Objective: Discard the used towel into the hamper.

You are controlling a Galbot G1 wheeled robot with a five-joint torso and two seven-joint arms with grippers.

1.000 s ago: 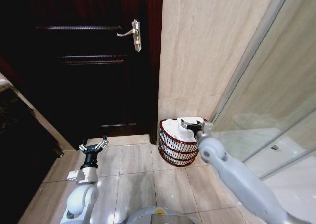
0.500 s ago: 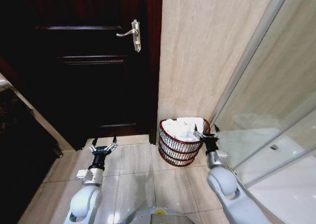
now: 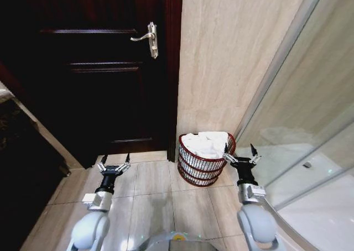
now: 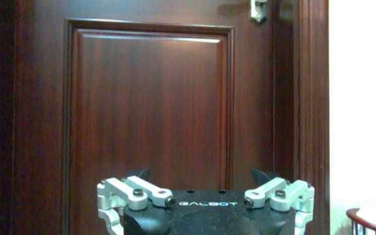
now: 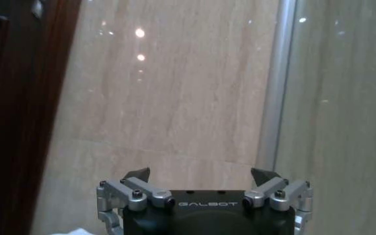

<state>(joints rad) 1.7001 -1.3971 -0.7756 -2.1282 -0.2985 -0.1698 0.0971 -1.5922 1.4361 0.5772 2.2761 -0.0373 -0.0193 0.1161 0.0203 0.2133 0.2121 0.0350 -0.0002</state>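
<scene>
The small reddish-brown open-weave wire hamper (image 3: 202,161) is standing on the pale tiled floor (image 3: 155,201) at the foot of the beige marble-look wall (image 3: 232,57), just beside the dark wooden door (image 3: 99,68) and near the glass shower panel (image 3: 310,124). A crumpled white towel (image 3: 203,142) is lying inside it, heaped up to the thick rim. The right gripper (image 3: 239,152) is pointing upward just beside the hamper on the shower side, apart from the towel, with its two dark fingertips spread wide and nothing between them. The left gripper (image 3: 114,161) is hanging low in front of the door, well apart from the hamper, its fingertips likewise spread and gripping nothing. In the left wrist view, the left gripper (image 4: 201,174) is showing the white lettering "GALBOT" on its black body and is facing the panelled door (image 4: 149,98), while a curved piece of the hamper's rim (image 4: 371,224) is peeking in at the corner. In the right wrist view, the right gripper (image 5: 201,173) is carrying the same "GALBOT" lettering and is facing the beige wall (image 5: 168,88) and the metal frame of the shower panel (image 5: 276,83). A silver lever handle (image 3: 147,38) is sitting high on the door.
</scene>
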